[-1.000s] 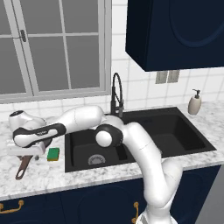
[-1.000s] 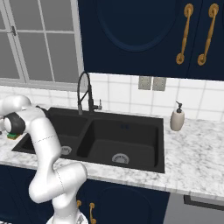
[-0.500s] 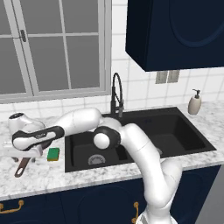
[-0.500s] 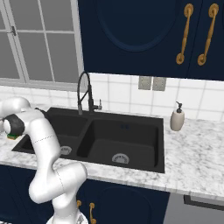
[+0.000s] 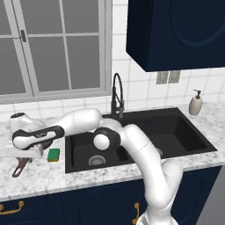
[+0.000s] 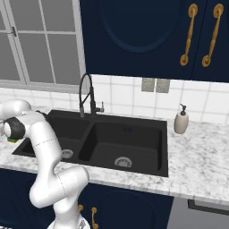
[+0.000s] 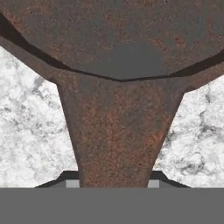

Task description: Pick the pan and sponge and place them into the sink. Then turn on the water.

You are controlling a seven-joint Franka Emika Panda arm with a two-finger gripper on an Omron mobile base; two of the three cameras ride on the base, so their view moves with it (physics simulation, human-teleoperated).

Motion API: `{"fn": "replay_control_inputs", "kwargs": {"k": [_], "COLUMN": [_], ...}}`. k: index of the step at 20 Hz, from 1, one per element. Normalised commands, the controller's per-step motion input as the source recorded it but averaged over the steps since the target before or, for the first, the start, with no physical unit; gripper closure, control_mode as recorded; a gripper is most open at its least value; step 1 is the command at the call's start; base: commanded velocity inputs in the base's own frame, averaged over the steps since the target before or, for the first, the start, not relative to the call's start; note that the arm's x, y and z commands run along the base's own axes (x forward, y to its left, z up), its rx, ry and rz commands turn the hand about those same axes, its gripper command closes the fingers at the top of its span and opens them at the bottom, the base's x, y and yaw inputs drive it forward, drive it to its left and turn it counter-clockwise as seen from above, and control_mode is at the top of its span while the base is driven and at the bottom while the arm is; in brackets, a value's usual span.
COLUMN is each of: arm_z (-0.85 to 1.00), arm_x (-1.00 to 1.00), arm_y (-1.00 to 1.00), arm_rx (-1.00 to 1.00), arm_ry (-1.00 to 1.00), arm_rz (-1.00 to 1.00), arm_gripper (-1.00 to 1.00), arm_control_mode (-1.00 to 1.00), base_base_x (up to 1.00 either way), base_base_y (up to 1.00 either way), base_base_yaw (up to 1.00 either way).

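Dark brown round frying pan [image 7: 118, 39] on marble counter [image 5: 39, 182], far left of black double-basin sink [image 5: 176, 115]; bowl mostly hidden behind arm. Gripper [image 7: 113, 183] clamped on reddish handle. One green-and-yellow sponge [image 5: 53, 154] between pan and sink.

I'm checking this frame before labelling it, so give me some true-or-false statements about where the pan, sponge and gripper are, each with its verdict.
1. The gripper is shut on the pan at its handle. True.
2. The sponge lies in the sink. False: it sits on the counter left of the sink.
3. The pan already rests in a basin. False: the hand view shows marble counter under its handle.
4. A soap dispenser stands on the counter right of the sink. True.
5. Water runs from the faucet. False: no water shows.
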Motion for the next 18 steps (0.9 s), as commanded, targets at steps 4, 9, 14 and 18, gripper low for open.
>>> {"fn": "replay_control_inputs", "kwargs": {"k": [4, 9, 14, 18], "arm_z": [0.04, 0.39, 0.22, 0.0], "arm_x": [-0.07, 0.0, 0.0, 0.0], "arm_y": [-0.44, -0.67, -0.85, -1.0], "arm_rx": [0.05, 0.07, 0.1, 0.03], "arm_ry": [-0.05, -0.12, -0.14, -0.13], "arm_rz": [0.0, 0.0, 0.0, -0.01], "arm_gripper": [1.0, 1.0, 1.0, 1.0], "arm_control_mode": [-1.0, -1.0, -1.0, -1.0], "base_base_x": [0.0, 0.0, 0.0, 0.0], "base_base_y": [0.0, 0.0, 0.0, 0.0], "base_base_yaw": [0.0, 0.0, 0.0, 0.0]}}
